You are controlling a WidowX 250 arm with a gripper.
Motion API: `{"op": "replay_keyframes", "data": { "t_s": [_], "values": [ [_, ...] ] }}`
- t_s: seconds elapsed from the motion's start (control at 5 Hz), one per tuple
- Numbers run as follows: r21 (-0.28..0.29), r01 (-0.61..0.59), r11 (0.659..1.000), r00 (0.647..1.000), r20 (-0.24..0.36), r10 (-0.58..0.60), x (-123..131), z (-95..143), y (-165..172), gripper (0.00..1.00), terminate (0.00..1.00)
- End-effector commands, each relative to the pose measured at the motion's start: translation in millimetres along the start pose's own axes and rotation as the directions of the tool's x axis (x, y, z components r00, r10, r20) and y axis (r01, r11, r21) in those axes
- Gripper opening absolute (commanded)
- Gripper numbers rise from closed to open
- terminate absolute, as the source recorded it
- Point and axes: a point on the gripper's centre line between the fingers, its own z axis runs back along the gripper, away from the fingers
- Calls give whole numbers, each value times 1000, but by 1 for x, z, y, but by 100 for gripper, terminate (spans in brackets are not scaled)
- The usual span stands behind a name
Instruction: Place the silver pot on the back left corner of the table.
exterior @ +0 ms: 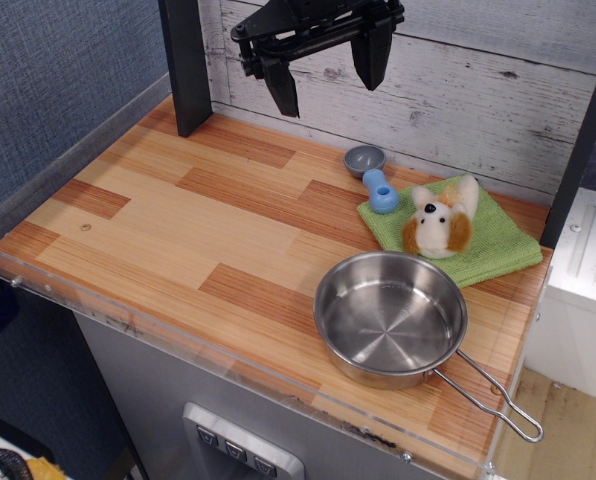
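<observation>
A: Stainless silver pot sits empty at the table's near right, wire handle pointing to the near-right corner. Small grey bowl far back, contents not discernible.

B: Gripper?

A: High over the far edge; fingers spread wide, holding and touching nothing.

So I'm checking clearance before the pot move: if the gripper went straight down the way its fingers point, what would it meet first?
Probably bare table. The open gripper hangs near the back, apart from the silver pot; depth is uncertain.
</observation>
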Motion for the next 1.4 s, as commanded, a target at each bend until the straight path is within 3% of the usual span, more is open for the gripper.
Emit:
{"op": "replay_keyframes", "data": {
  "t_s": [0.0, 0.4, 0.6, 0.8, 1.2],
  "values": [
    [0, 0, 1000, 1000, 0, 0, 0, 0, 0, 100, 0],
    [84, 169, 982, 985, 28, -172, -35, -3, 1, 100, 0],
    [52, 276, 960, 961, -25, -275, -54, -11, 11, 100, 0],
    [56, 311, 949, 948, -82, -306, -71, -22, 24, 100, 0],
    [78, 324, 943, 943, -110, -314, -91, -53, 56, 100, 0]
  ]
}}
